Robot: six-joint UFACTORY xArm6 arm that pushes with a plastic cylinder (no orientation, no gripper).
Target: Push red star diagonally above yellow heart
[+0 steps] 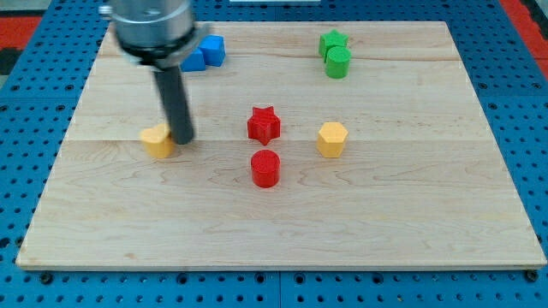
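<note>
Red cyl (265, 168) below red star (264, 125)

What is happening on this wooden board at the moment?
A robot arm with a dark rod is pushing small blocks on the wooden board. My tip rests against the yellow heart block, on its right side. The red star block sits apart near the centre, not yet moved toward the heart.

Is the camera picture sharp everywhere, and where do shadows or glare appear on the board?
In the camera view, most blocks look fairly sharp, for example the red star, but the yellow heart is blurred; the metal collar at the view's top left is soft and cut off by the frame. My tip rests just right of the heart. Shadows are faint and short; no strong glare shows on the wooden board.
</note>
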